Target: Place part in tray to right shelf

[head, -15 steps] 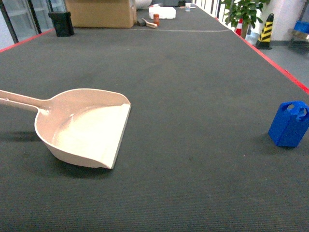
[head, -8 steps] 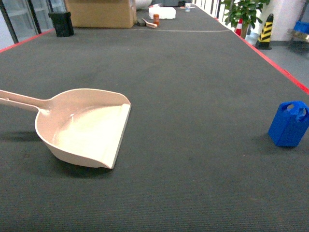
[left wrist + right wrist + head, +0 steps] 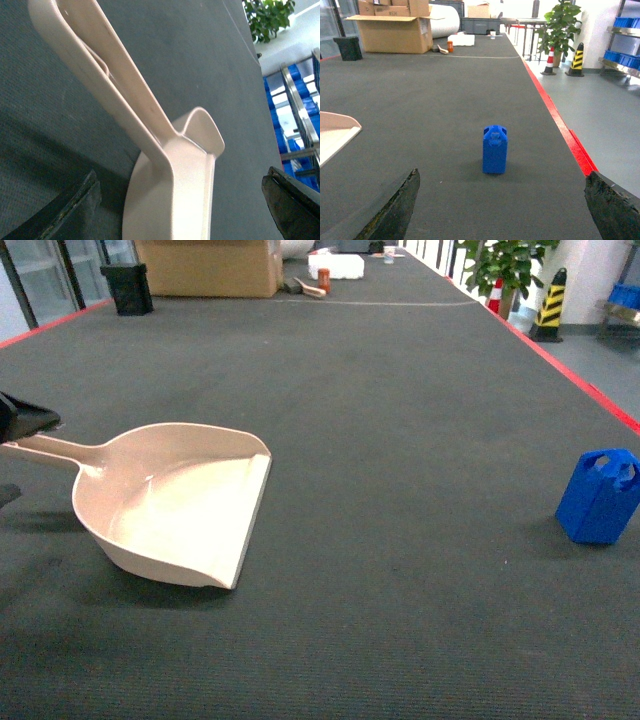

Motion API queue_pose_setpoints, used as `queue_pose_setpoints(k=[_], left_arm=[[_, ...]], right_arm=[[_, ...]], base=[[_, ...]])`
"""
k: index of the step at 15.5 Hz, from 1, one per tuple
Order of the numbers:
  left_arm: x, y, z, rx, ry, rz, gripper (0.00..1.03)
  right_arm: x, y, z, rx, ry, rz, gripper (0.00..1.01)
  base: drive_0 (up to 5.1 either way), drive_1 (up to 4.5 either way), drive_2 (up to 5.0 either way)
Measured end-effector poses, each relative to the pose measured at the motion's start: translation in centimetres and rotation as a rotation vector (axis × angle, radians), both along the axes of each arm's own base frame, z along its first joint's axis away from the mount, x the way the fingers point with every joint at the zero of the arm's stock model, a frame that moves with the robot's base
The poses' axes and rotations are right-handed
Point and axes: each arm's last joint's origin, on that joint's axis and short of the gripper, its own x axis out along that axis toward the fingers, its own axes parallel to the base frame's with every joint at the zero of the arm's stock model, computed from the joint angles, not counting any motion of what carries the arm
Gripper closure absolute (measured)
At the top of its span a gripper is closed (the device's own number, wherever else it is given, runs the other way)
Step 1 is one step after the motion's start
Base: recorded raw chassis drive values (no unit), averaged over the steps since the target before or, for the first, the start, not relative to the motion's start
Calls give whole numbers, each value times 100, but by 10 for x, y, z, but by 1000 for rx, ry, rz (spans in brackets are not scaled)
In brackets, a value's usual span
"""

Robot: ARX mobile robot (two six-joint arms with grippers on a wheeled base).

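Nothing is done yet: my left gripper [image 3: 180,200], spread wide, straddles the tray [image 3: 185,500] handle at left of frame, my right gripper [image 3: 500,205] gapes empty before the part [image 3: 600,495] standing lower right.

Left gripper [image 3: 25,420] newly at tray handle [image 3: 50,448]

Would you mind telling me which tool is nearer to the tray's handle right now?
Left. The left tool hangs open right over the tray handle, while the right tool faces the part away on the other side.
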Motion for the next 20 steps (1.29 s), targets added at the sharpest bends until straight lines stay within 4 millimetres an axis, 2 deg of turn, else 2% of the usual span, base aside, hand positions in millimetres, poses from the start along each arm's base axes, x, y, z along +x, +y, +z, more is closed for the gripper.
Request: queue_pose_setpoints(k=[3, 8, 14, 15, 17, 20], left_arm=[[35, 20, -11, -53, 2, 55, 5], [69, 28, -25, -125, -30, 59, 6], [86, 30, -36, -228, -65, 72, 80], [85, 28, -32, -274, -98, 69, 85], [73, 18, -22, -314, -148, 40, 88], [56, -12, 14, -336, -256, -49, 90]], right_arm=[[0, 0, 0, 0, 0, 0, 3], [0, 0, 0, 0, 0, 0, 3], [0, 0, 0, 0, 0, 0, 3], [0, 0, 0, 0, 0, 0, 3], [0, 0, 0, 0, 0, 0, 3], [0, 0, 0, 0, 0, 0, 3]], base=[[0, 0, 0], [0, 0, 0], [0, 0, 0], [0, 0, 0], [0, 0, 0], [0, 0, 0]])
